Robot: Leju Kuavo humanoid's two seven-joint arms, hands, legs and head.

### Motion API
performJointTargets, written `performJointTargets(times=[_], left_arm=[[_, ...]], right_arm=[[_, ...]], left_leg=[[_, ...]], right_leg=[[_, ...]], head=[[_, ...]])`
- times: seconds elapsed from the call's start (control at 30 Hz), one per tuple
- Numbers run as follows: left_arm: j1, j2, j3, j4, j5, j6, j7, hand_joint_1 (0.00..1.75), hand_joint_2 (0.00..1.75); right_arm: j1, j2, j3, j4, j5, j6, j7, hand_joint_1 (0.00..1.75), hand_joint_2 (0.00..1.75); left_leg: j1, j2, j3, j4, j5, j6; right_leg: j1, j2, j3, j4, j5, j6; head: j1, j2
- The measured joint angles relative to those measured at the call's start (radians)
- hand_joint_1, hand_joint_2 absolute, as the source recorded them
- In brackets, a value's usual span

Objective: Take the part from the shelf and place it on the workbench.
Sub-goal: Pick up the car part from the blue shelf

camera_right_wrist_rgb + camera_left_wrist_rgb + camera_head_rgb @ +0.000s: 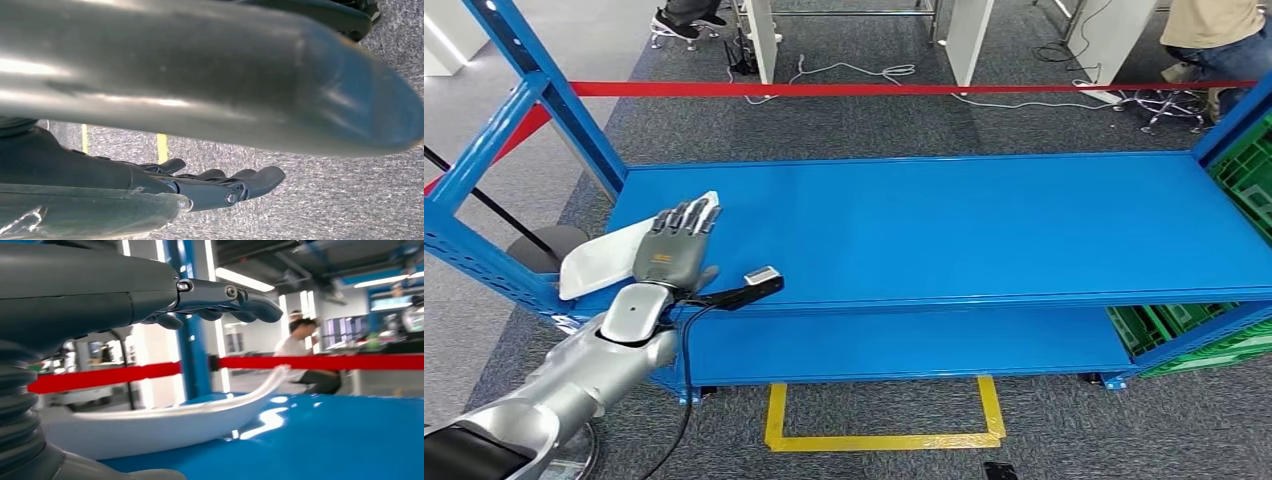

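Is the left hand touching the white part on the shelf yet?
Apart. The left wrist view shows the left hand's fingers stretched out above the white part, with background visible in the gap between them.

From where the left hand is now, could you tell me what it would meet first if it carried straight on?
Little: the left hand already hovers over the curved white plastic part on the blue metal shelf; beyond its fingertips lies bare shelf, though depth is unclear.
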Motion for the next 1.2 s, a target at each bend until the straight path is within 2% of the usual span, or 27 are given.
performJointTargets(times=[0.2,0.47,0.9,1.03,1.2], left_arm=[[0.003,0.011,0.070,0.059,0.015,0.004,0.023,0.00,1.75],[0.013,0.073,0.192,0.122,0.040,0.047,0.006,0.00,1.75],[0.015,0.080,0.235,0.142,0.045,0.039,-0.012,0.00,1.75],[0.019,0.080,0.249,0.144,0.051,0.044,-0.029,1.75,1.75],[0.028,0.080,0.253,0.147,0.051,0.036,-0.042,1.75,1.75]], right_arm=[[0.000,0.000,0.000,0.000,0.004,0.000,0.004,0.00,0.00],[0.001,0.000,0.000,0.000,0.010,0.000,0.000,0.00,0.00],[0.000,0.000,0.000,0.000,0.007,0.000,-0.005,0.00,0.00],[0.000,0.000,0.000,0.000,0.009,0.000,-0.001,0.00,0.00],[0.000,0.000,0.000,0.000,0.009,0.000,0.000,0.00,0.00]], left_leg=[[0.000,0.000,0.000,0.000,0.000,0.000],[0.001,0.001,0.000,0.000,0.000,0.000],[0.000,0.001,0.000,0.000,0.000,0.000],[0.000,0.001,0.001,0.000,0.000,0.000],[0.000,0.001,0.001,0.000,0.000,0.000]], right_leg=[[0.000,0.000,0.000,0.000,0.000,0.000],[0.001,0.000,0.000,0.000,-0.001,-0.001],[0.000,0.000,0.001,0.000,0.000,-0.001],[0.000,0.000,0.001,0.000,0.000,-0.001],[0.000,0.000,0.001,0.000,0.000,-0.001]], head=[[0.000,0.000],[0.000,0.000],[0.000,0.000],[0.000,0.000],[0.000,0.000]])
